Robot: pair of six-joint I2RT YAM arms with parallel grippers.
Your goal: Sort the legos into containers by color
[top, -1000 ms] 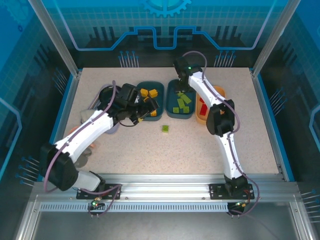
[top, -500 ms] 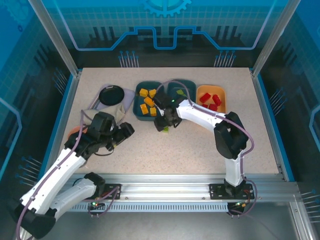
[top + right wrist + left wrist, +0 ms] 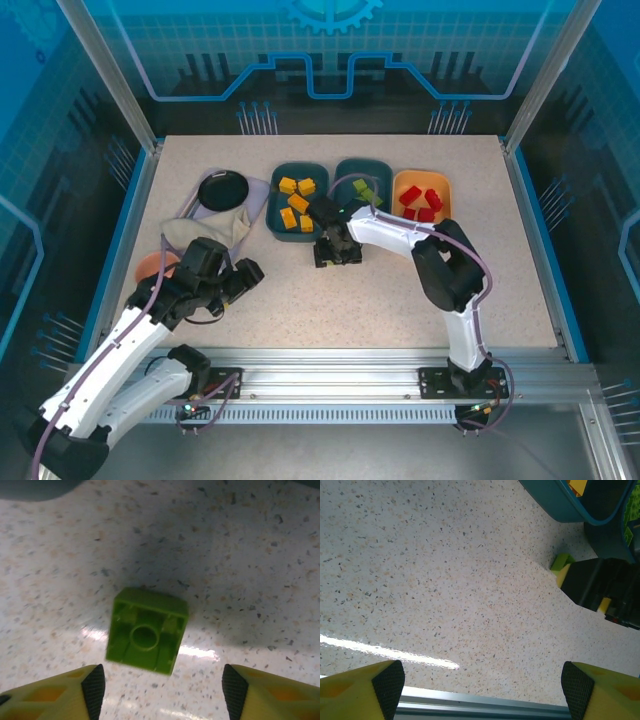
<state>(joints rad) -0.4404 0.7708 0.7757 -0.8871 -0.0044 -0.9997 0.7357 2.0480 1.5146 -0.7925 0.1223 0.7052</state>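
Speckled beige desk [image 3: 400,290] stretches out before me, boxed in by blue glowing panels and aluminium posts. From overhead, the right fingers [image 3: 336,254] point down just in front of two dark teal plastic trays and cover whatever lies beneath. My right wrist camera shows it: a small lime green lego brick [image 3: 146,631], hollow side up, flat on the desk between the spread fingers and touching neither.

My left wrist camera catches that brick's corner beside the right arm's black body, near a teal tray wall. The left fingers [image 3: 250,272] hang spread apart over the desk, well away from the trays.

Orange-yellow bricks [image 3: 296,204] sit in the left teal tray [image 3: 274,205], green bricks [image 3: 362,186] in the middle teal tray [image 3: 375,170], and red bricks [image 3: 418,197] in the pale orange tray [image 3: 400,183]. Open desk lies toward the near edge and to the right.
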